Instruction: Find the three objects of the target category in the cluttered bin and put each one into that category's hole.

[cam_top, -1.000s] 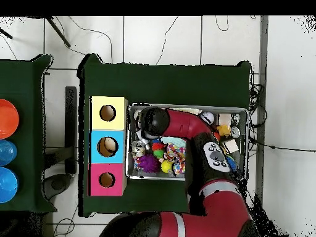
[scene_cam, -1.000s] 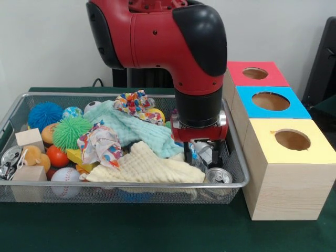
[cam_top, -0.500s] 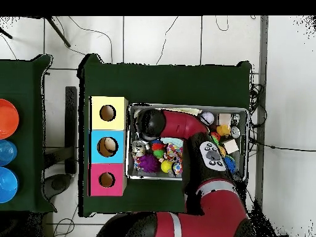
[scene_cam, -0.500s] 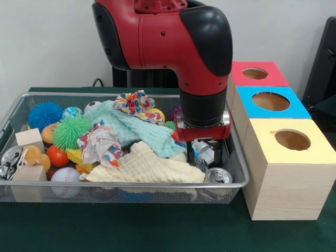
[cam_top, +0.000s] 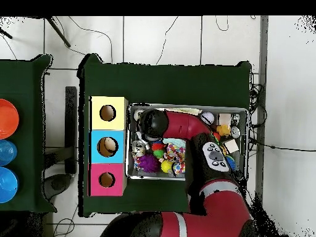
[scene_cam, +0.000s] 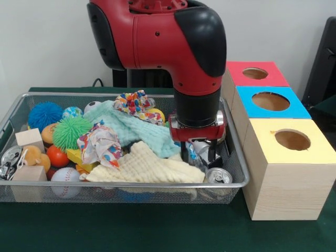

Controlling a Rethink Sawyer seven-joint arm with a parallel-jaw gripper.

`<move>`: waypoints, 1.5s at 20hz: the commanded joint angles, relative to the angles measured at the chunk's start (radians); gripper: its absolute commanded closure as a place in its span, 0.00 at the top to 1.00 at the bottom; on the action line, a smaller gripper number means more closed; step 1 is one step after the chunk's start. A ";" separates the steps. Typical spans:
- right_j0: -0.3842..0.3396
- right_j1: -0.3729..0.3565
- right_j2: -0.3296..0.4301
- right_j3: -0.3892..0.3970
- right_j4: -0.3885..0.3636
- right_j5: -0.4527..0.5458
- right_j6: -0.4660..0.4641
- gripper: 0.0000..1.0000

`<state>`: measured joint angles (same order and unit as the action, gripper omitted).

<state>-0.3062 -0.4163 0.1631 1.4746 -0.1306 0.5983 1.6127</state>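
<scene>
The gripper (scene_cam: 200,154) hangs low inside the wire bin (scene_cam: 31,197), at the end nearest the yellow-topped box (scene_cam: 310,152). Its fingers straddle a crumpled silver object (scene_cam: 202,153) — whether they press on it or merely flank it cannot be told from either view.

Positions relative to the gripper, front view:
- A silver can (scene_cam: 218,176) lies just below it, against the bin's front corner.
- A cream cloth (scene_cam: 144,167) lies beside it toward the bin's middle, with a mint cloth (scene_cam: 134,130) just behind that.
- A patterned cloth (scene_cam: 98,143) rests on the cream cloth's far edge; a second patterned cloth (scene_cam: 135,103) lies on the mint one.
- Well apart, at the bin's opposite end: a green spiky ball (scene_cam: 71,131), a blue spiky ball (scene_cam: 44,114), a baseball (scene_cam: 66,180) and two wooden blocks (scene_cam: 29,138).

Behind the yellow-topped box stand a blue-topped box (scene_cam: 296,106) and a red-topped box (scene_cam: 239,73) (each has one round hole in its lid).

In the overhead view the arm (cam_top: 185,126) covers much of the bin.
</scene>
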 commanded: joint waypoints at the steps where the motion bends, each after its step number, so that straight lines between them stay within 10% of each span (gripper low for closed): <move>1: -0.058 0.021 0.069 0.095 -0.067 0.019 -0.061 1.00; 30: -0.001 0.055 0.075 0.092 -0.034 -0.025 0.053 1.00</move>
<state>-0.3007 -0.4054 0.1679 1.5003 -0.1494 0.5983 1.6127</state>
